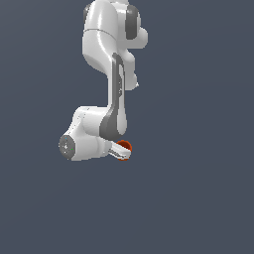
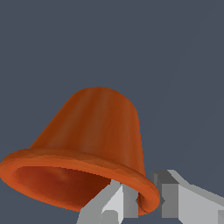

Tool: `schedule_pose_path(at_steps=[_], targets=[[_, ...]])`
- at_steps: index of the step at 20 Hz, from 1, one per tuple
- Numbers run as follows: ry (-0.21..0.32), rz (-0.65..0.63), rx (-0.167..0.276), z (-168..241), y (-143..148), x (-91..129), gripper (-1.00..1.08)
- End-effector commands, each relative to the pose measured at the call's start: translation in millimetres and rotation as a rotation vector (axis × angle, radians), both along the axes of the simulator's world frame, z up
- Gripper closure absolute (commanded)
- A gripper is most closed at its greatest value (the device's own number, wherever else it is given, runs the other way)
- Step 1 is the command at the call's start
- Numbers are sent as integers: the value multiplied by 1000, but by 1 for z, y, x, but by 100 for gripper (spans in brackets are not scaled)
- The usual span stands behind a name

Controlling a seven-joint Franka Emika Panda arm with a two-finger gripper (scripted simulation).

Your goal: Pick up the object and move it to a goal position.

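The object is a small orange-red cup (image 2: pixel 96 131) with ribbed, tapered sides and a darker red inside. In the wrist view it looks large, and its flared rim lies between my fingers. One finger (image 2: pixel 114 204) sits inside the mouth and the other finger (image 2: pixel 183 202) presses outside the wall. My gripper (image 2: pixel 142 194) is shut on the cup's rim. In the exterior view only a sliver of the cup (image 1: pixel 125 145) shows past the gripper (image 1: pixel 122 151), low on the arm. No goal marker shows in either view.
The arm's white links (image 1: pixel 106 44) rise above the hand in the exterior view. A uniform dark grey-blue ground (image 1: pixel 198 149) lies all around, with no other objects or edges in sight.
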State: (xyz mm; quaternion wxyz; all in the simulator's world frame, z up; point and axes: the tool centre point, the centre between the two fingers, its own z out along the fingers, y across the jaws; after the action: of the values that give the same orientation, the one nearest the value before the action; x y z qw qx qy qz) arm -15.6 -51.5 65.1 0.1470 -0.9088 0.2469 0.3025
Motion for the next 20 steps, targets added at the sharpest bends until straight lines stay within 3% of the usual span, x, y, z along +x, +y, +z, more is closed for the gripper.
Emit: schedule_pose_path(at_steps=[1, 11, 20], targets=[[1, 0, 0, 0, 0, 0, 108], [0, 0, 0, 11, -3, -2, 108], [0, -1, 0, 75, -24, -12, 108]])
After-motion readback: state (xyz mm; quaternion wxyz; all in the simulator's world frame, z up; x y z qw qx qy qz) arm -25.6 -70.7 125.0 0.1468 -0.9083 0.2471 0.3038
